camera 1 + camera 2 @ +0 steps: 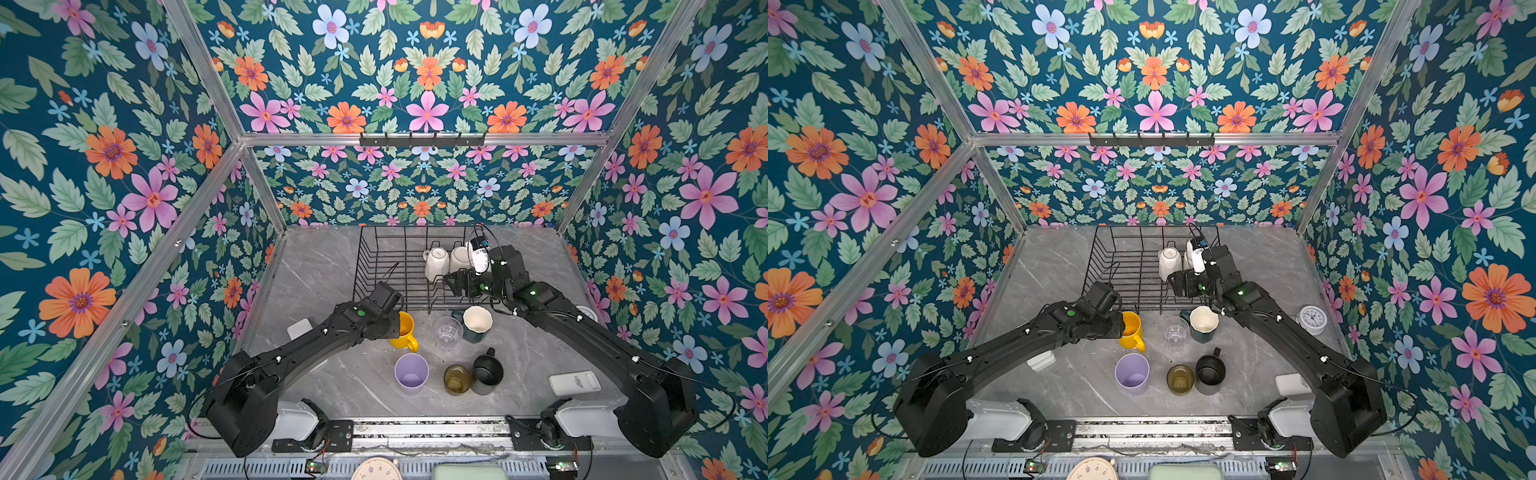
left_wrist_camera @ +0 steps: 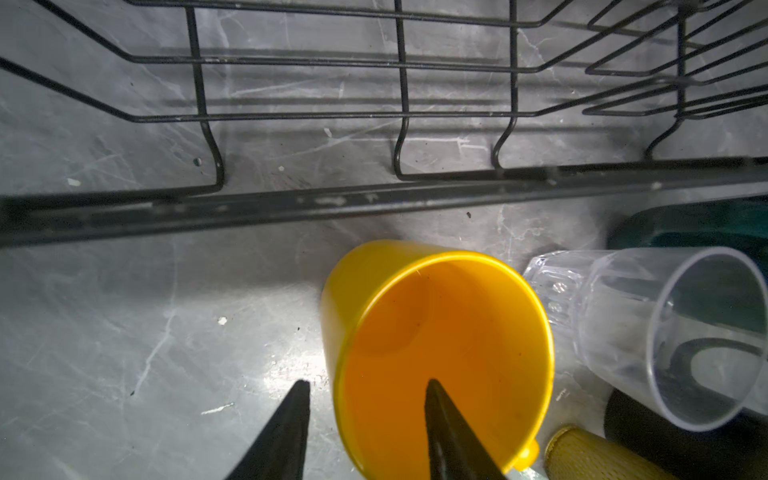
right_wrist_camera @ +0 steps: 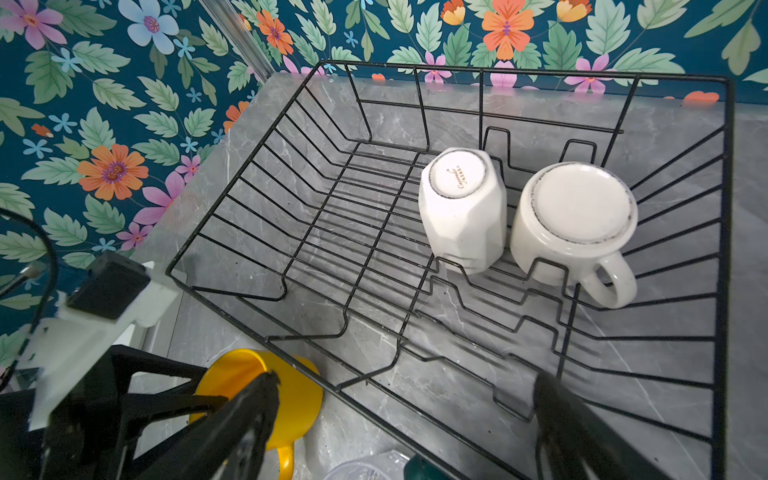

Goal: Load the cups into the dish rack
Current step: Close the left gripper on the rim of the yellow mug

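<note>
1. Nearest on the counter (image 1: 324, 257) stand the lilac tumbler (image 1: 411, 374), the amber glass (image 1: 457, 379) and the black mug (image 1: 487, 371), all upright.
2. Behind them, just before the dish rack (image 2: 374, 199), stand the yellow mug (image 1: 405, 330), the clear glass (image 1: 448, 332) and the dark green mug (image 1: 477, 323).
3. The left fingers (image 2: 286, 428) straddle the yellow mug's wall, one inside and one outside. They are fairly narrow, with gaps showing, not clamped.
4. The right fingers (image 3: 249, 415) hang wide apart over the rack's near edge, holding nothing.
5. Inside the rack, in its right half, the white mug with script (image 3: 461, 216) and the white mug with handle (image 3: 577, 216) sit upside down, side by side.
</note>
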`<move>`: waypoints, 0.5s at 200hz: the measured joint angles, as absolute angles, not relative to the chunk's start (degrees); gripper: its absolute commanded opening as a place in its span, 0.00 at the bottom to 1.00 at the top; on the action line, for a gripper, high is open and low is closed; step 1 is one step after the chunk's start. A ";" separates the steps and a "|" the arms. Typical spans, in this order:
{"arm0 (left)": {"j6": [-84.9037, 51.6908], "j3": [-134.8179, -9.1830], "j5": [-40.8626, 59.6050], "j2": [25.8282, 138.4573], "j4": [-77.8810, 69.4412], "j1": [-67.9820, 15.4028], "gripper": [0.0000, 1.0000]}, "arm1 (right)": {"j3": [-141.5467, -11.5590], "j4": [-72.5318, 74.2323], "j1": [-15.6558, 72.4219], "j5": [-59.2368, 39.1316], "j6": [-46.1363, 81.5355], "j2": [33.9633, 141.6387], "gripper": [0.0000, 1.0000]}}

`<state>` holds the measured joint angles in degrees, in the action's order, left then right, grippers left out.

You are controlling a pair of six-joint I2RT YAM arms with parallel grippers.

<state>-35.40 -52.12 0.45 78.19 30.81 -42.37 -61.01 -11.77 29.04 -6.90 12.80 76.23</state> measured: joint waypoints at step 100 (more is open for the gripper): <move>-35.59 -51.81 -0.75 80.71 30.00 -42.41 0.20 | -60.69 -11.79 29.04 -6.92 11.77 76.75 0.95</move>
<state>-35.59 -51.81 -0.75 80.71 30.00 -42.41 -60.69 -11.79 29.04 -6.92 11.77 76.75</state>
